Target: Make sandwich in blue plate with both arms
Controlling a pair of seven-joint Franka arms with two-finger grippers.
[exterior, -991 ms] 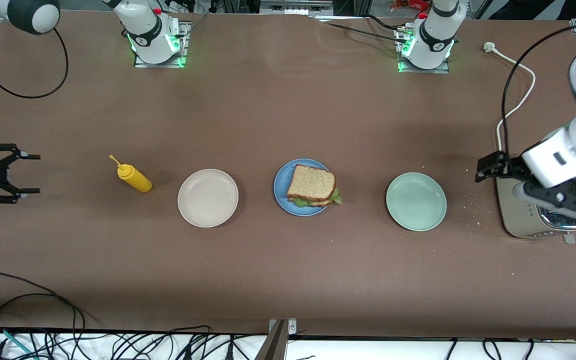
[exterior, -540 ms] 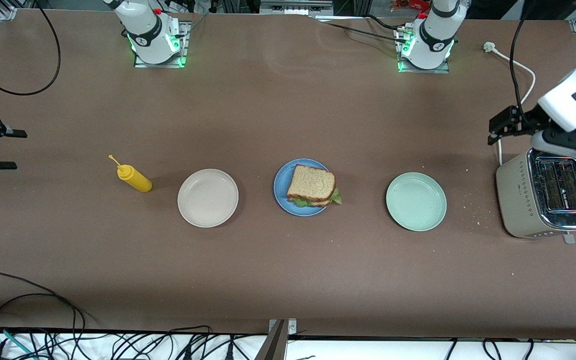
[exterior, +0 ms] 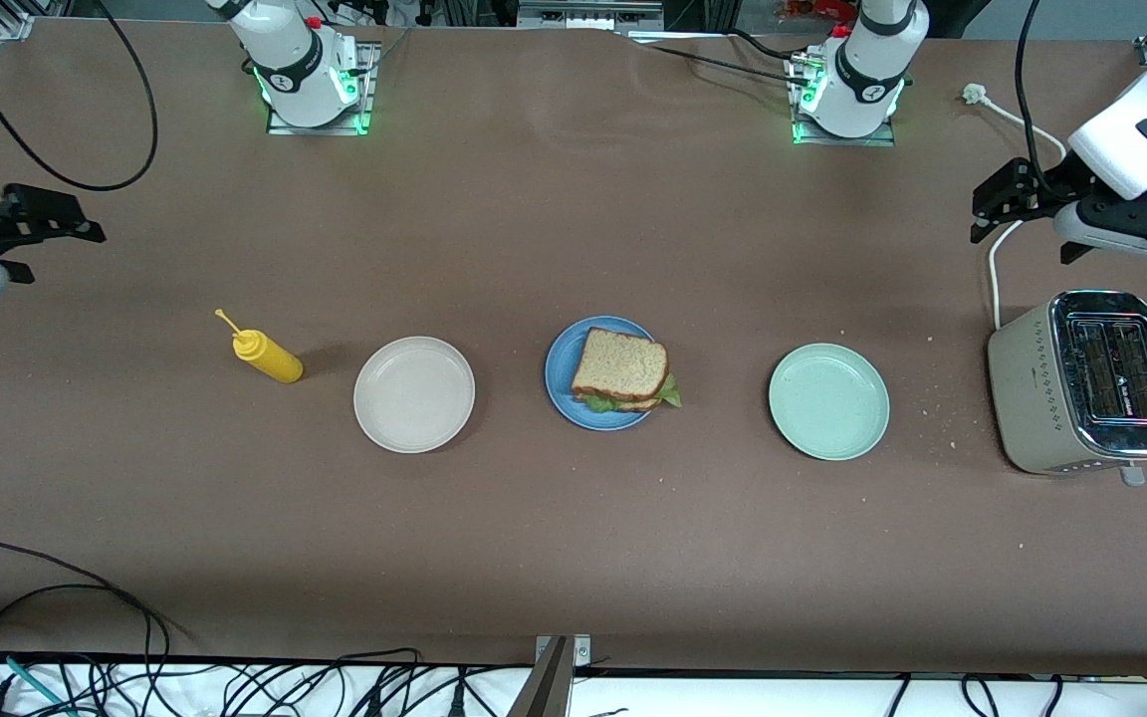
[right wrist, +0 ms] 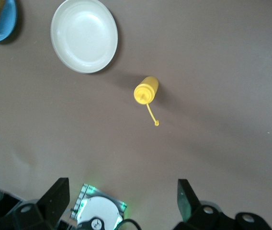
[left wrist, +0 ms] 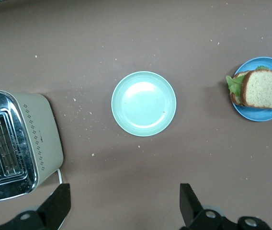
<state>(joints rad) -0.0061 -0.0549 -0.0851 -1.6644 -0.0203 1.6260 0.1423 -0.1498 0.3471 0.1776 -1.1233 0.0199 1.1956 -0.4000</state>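
The sandwich (exterior: pixel 620 368) lies on the blue plate (exterior: pixel 562 386) at the table's middle: two brown bread slices with green lettuce sticking out at the edge. It hangs over the rim toward the left arm's end. It also shows in the left wrist view (left wrist: pixel 264 89) on the blue plate (left wrist: pixel 265 113). My left gripper (exterior: pixel 1017 224) is open and empty, up in the air near the toaster; its own view (left wrist: pixel 125 206) shows bare table between the fingers. My right gripper (exterior: pixel 56 254) is open and empty over the right arm's end of the table, as its own view shows (right wrist: pixel 121 201).
A beige plate (exterior: pixel 414 393) and a yellow squeeze bottle (exterior: pixel 268 357) lie toward the right arm's end. A mint-green plate (exterior: pixel 828 400) and a silver toaster (exterior: pixel 1081 383) with a white cord stand toward the left arm's end. Crumbs lie near the toaster.
The left gripper has risen off the toaster and drawn back toward the arms' bases. The right gripper has also drawn back the same way. The sandwich and plates have not moved.
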